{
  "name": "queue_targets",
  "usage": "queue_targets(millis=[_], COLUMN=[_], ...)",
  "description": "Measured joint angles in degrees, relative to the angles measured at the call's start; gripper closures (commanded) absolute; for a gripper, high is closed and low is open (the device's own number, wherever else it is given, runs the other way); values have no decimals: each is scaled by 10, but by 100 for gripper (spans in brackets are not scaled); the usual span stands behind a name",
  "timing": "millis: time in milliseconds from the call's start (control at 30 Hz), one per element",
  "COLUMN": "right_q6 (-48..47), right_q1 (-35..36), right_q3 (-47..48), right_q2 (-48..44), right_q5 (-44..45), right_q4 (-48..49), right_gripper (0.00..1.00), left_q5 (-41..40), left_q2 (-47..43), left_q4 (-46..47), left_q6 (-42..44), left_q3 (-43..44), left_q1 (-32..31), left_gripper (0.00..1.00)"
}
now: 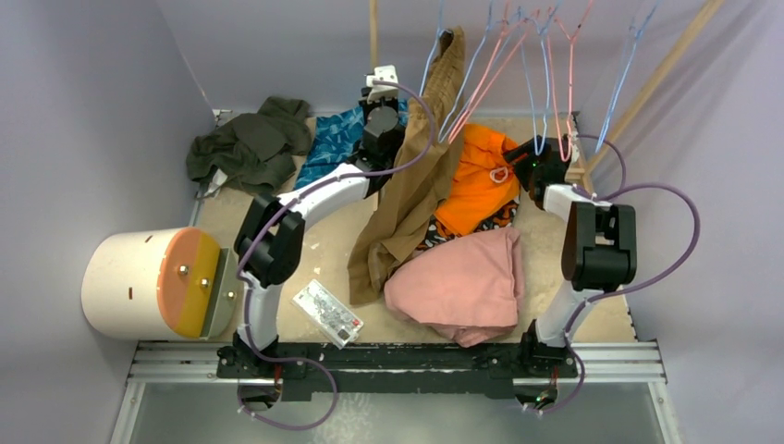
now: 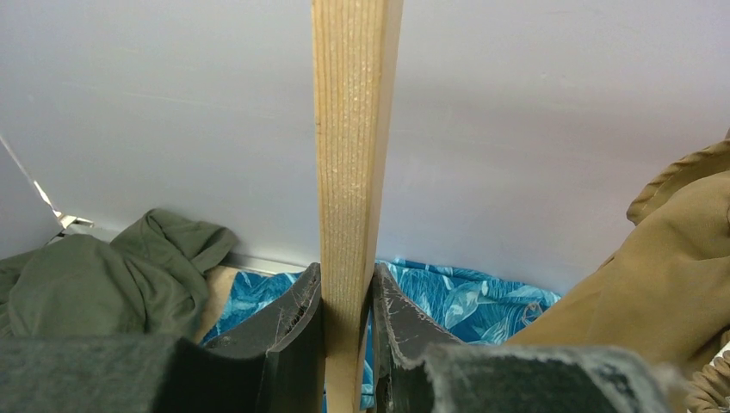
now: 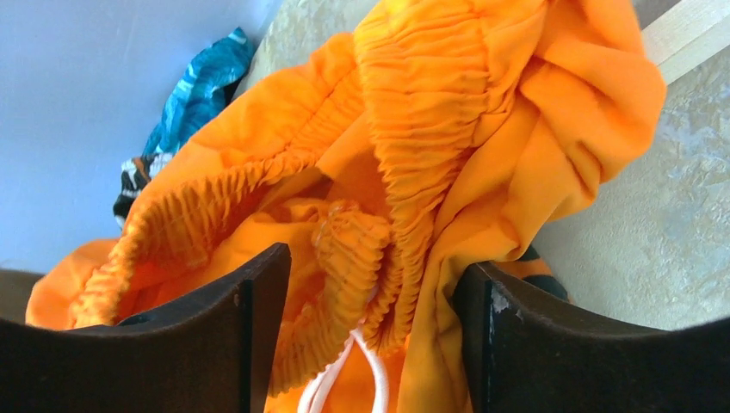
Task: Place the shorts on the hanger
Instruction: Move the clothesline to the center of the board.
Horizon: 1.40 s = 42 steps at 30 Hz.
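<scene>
The dusty-pink shorts [image 1: 458, 282] lie crumpled on the table at the front centre, to the left of the right arm's base, and no gripper touches them. Thin light-blue wire hangers [image 1: 618, 102] hang from the rail at the back. My left gripper [image 1: 381, 83] is raised at the back centre and shut on the upright wooden post [image 2: 349, 172]. Its jaws [image 2: 349, 318] press both sides of the post. My right gripper [image 1: 518, 162] is open over the bright orange garment [image 3: 448, 129]. Its jaws [image 3: 370, 344] straddle the gathered waistband and white drawstring.
Large tan-brown shorts [image 1: 411, 194] hang down mid-table from a hanger. Pink wire hangers [image 1: 504, 55] hang beside the blue ones. A green garment [image 1: 245, 148] and a blue patterned one [image 1: 337, 139] lie at the back left. A white cylinder [image 1: 139, 282] and a flat packet [image 1: 328, 313] sit at the front left.
</scene>
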Motion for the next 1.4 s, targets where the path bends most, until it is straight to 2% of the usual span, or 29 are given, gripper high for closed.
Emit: queue_targets(millis=[67, 267, 433, 600, 733, 900, 1167, 1400], right_q6=[-7, -26, -34, -42, -46, -61, -82, -94], right_q1=[0, 0, 0, 0, 0, 0, 1, 1], right_q3=[-5, -42, -75, -109, -153, -191, -218, -228], right_q2=[-10, -87, -168, -222, -264, -328, -455, -552], right_q5=[-12, -38, -42, -42, -42, -45, -46, -59], right_q4=[-5, -24, -33, -42, -53, -87, -159, -239], right_gripper=[20, 10, 7, 7, 6, 4, 2, 3], left_q5=[1, 15, 10, 4, -5, -22, -51, -64], left_q2=[-3, -34, -61, -61, -80, -144, -264, -314], left_q4=[0, -2, -34, -96, -124, -150, -174, -233], left_q6=[-3, -26, -50, -61, -65, -65, -66, -89], left_q3=[-5, -44, -93, -145, -173, -202, -241, -273], left_q1=[0, 0, -5, -23, -35, -37, -37, -37], left_gripper=[99, 76, 54, 40, 35, 32, 27, 26])
